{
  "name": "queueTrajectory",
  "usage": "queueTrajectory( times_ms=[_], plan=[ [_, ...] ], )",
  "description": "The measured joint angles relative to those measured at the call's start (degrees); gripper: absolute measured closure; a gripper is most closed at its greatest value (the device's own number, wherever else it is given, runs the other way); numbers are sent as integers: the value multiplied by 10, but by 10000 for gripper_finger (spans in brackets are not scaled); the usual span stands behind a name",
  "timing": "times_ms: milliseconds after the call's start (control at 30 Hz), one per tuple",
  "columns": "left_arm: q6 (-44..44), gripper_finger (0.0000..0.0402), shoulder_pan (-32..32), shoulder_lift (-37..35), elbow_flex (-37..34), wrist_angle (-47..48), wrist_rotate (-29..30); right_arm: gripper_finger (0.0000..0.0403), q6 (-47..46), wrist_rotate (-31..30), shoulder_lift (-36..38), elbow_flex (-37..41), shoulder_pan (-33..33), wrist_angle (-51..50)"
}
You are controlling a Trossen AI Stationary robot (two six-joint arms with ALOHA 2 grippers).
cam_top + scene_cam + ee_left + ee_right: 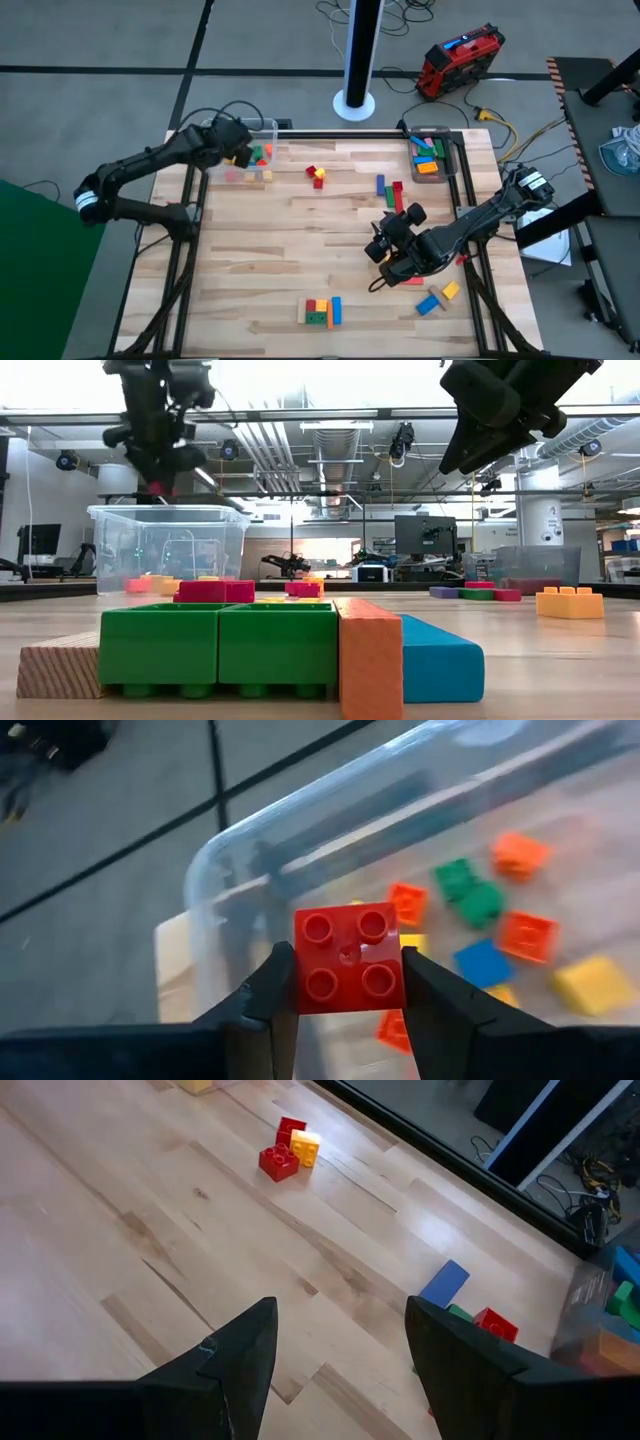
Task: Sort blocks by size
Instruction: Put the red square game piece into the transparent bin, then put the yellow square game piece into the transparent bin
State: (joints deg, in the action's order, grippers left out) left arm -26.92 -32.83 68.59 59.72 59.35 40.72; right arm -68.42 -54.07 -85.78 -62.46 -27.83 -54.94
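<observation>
My left gripper (240,150) hangs above the clear tub (262,130) at the table's far left, shut on a red square four-stud block (348,960). Several small blocks (468,892) in green, orange, blue and yellow lie on the tub's floor. My right gripper (340,1350) stands open above bare wood at the table's right middle (385,255), touching nothing. Loose blocks rest flat on the table: a red and yellow group (288,1152), and blue, green and red bars (390,190). My left gripper pinches the red block by two opposite side faces (298,982) between its two fingers (270,1000). The studded top faces the wrist camera. The block is lifted clear, over the tub's rim (300,810).
A dark tray (455,160) at the far right holds longer bars. A cluster of green, orange, blue and wooden blocks (322,311) lies near the front edge. More blocks (440,297) lie near the front right. Bare wood fills the table's left and middle.
</observation>
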Motion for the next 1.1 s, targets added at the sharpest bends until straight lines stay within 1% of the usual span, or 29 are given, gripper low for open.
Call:
queueTrajectory(
  times_ms=[67,133,333,533,633,800,1100],
  plan=[
    [-1,270,-25,3,-5,-3,5,193,0,0,0,0,0,0],
    [0,255,-36,5,-9,-3,6,193,0,0,0,0,0,0],
    [10,213,-35,6,-15,-9,6,193,0,0,0,0,0,0],
    [12,204,-31,6,-15,-11,6,193,4,0,0,0,1,0],
    [12,203,-19,6,-15,-11,8,193,4,0,0,0,1,0],
    [3,203,40,6,-20,-14,8,193,3,0,0,0,1,0],
    [-55,203,207,6,-26,-31,7,193,-13,9,0,0,1,2]
  ],
)
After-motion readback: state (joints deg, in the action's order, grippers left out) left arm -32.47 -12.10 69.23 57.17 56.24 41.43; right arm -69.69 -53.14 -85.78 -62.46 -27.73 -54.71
